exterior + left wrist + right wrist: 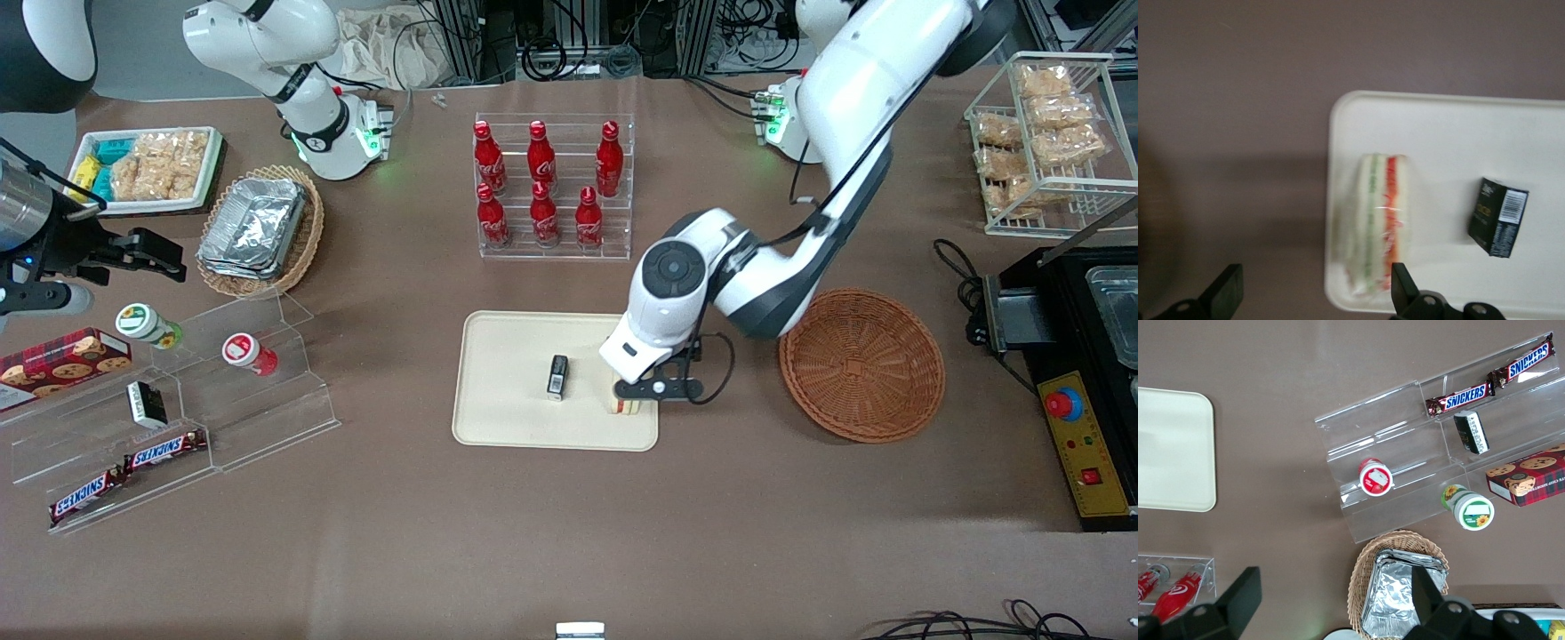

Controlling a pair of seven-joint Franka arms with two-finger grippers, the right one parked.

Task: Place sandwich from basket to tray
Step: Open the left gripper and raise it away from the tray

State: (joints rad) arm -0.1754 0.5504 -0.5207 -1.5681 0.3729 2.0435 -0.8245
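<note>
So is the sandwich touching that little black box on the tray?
Apart. The left wrist view shows bare tray between the sandwich and the black box. The end effector hangs open above the sandwich.

You're getting the front view looking steeply down over the whole counter (569, 551); the left wrist view is hanging close above the tray (1458, 127), sharing it.

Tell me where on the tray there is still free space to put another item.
On the tray, the half toward the parked arm's end, past the small black box, is bare. The working arm's edge is crowded: the sandwich lies there, with the open gripper just above it.
</note>
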